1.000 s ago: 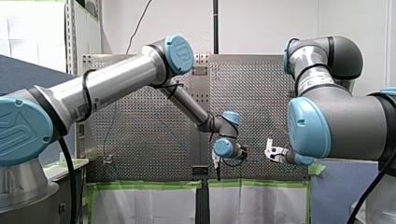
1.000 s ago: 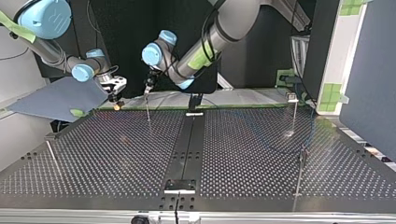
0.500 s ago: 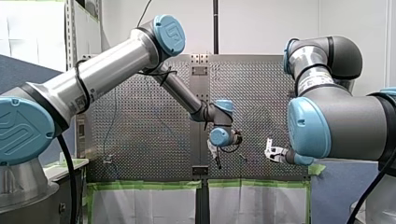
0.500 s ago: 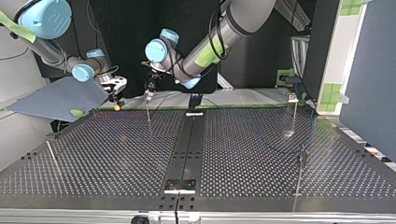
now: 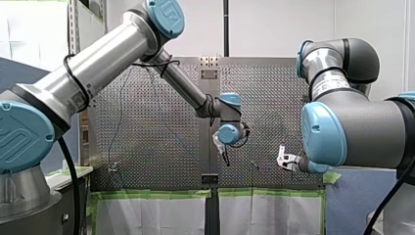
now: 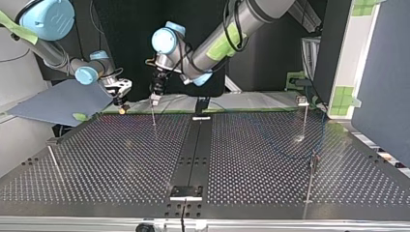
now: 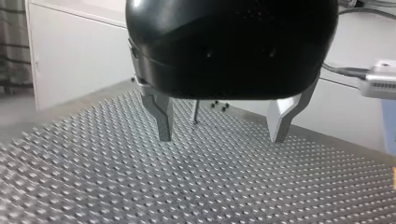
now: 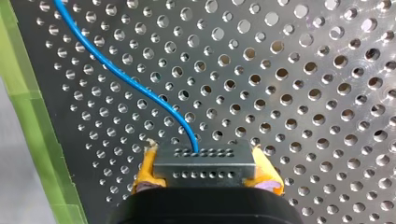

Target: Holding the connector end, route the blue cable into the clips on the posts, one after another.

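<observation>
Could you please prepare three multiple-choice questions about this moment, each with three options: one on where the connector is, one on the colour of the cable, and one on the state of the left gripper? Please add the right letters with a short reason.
1. Where is the connector?
A. clamped in my right gripper
B. lying loose on the table
C. clipped on a post

2. What colour is the cable that leaves the connector?
A. red
B. blue
C. black

3. In what state is my left gripper?
A. shut on the cable
B. shut on a post
C. open, holding nothing

Answers:
1 A: the right wrist view shows the metal block pinched between the yellow pads.
2 B: the same view shows a blue strand rising from the block.
3 C: the left wrist view shows the metal fingers wide apart, with nothing between them.
</observation>
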Controlling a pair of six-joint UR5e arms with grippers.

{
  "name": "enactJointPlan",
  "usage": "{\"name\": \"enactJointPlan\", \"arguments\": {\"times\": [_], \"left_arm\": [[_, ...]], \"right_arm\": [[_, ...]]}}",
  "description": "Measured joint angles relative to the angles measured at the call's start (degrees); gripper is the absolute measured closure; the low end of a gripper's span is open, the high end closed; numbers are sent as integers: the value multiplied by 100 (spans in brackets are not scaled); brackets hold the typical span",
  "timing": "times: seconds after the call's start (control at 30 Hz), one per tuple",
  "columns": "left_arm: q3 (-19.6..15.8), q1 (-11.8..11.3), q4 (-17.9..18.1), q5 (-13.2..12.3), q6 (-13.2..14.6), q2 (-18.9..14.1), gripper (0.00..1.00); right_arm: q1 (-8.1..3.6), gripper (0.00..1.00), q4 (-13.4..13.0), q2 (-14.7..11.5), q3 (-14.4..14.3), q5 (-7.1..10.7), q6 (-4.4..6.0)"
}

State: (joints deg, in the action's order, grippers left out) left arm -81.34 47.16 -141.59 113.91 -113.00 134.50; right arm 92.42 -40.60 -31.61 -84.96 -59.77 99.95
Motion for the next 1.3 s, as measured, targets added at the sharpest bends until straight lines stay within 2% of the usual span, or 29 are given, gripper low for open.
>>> {"name": "enactJointPlan", "arguments": {"times": [0.33, 0.97, 1.13, 1.3], "left_arm": [[-514, 22, 486, 55, 502, -515, 0], [-1593, 24, 339, 62, 1049, -1593, 0], [-1856, 21, 341, 65, 1068, -1856, 0], [-2134, 17, 341, 65, 1070, -2135, 0]], "right_arm": [[0, 100, 8, 4, 0, 0, 0], [28, 100, 68, 9, 0, -19, -16], [0, 100, 152, 9, 0, -37, -69], [-58, 100, 319, 4, -13, -42, -277]]}}
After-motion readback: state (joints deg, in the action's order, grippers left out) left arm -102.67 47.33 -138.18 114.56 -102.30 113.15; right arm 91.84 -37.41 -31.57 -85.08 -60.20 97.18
